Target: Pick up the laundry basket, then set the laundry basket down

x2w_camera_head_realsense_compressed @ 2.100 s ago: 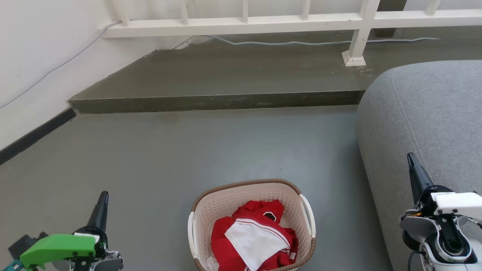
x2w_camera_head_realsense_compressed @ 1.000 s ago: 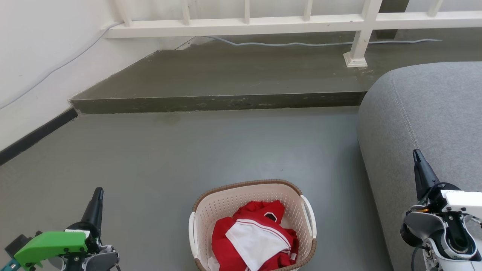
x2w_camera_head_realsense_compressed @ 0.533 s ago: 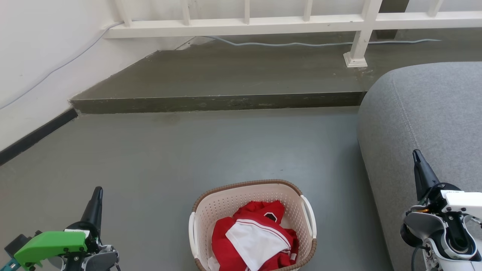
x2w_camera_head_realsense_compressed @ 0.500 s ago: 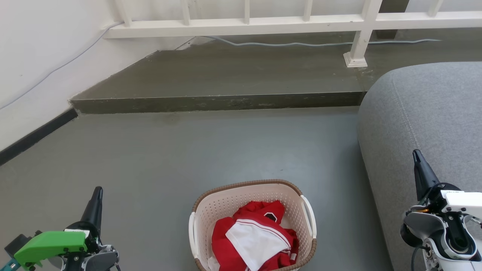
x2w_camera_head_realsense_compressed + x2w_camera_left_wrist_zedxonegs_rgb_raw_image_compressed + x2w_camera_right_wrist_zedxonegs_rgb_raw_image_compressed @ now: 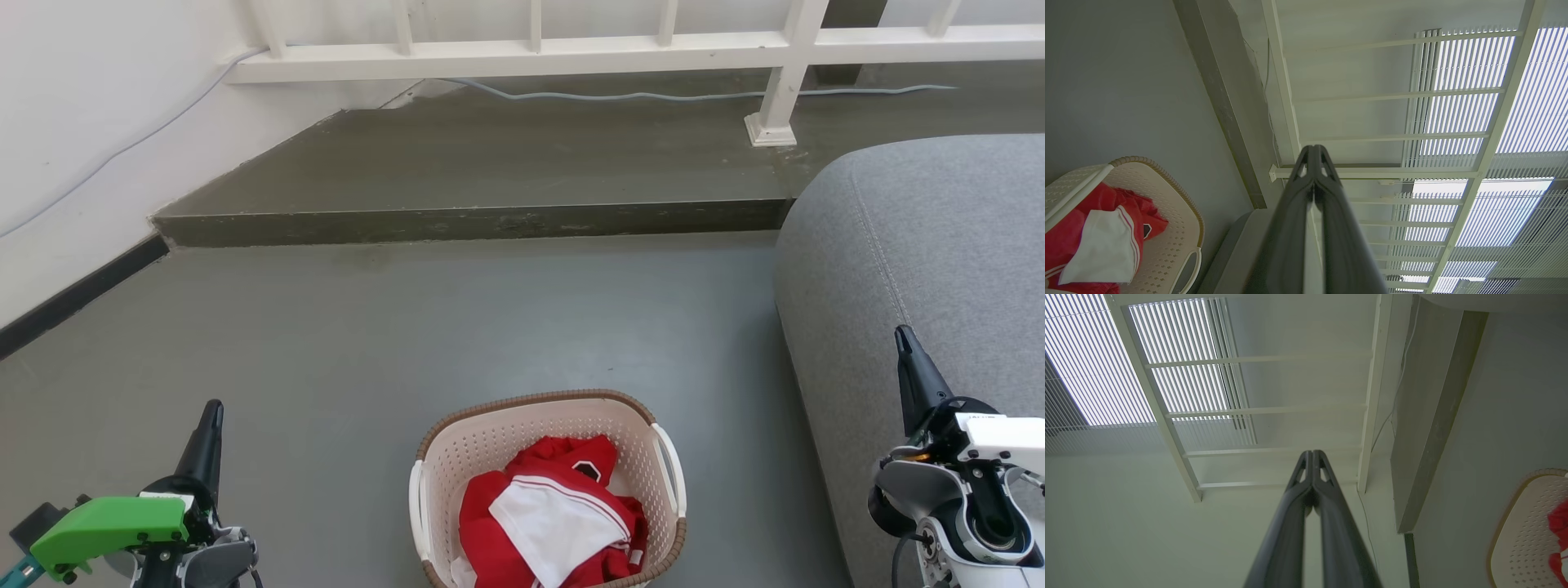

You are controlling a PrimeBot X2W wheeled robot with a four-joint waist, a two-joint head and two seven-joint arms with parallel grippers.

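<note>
Head downward; wrists toward shared railing [image 5: 531,51]

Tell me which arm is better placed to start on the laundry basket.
Left, probably. The left gripper, shut, hangs over the floor and looks nearer the laundry basket; the right gripper, also shut, sits farther off by the sofa.

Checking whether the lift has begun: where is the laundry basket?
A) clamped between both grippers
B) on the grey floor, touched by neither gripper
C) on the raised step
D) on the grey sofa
B: the laundry basket rests on the floor, with the shut left gripper and shut right gripper off to either side.
</note>
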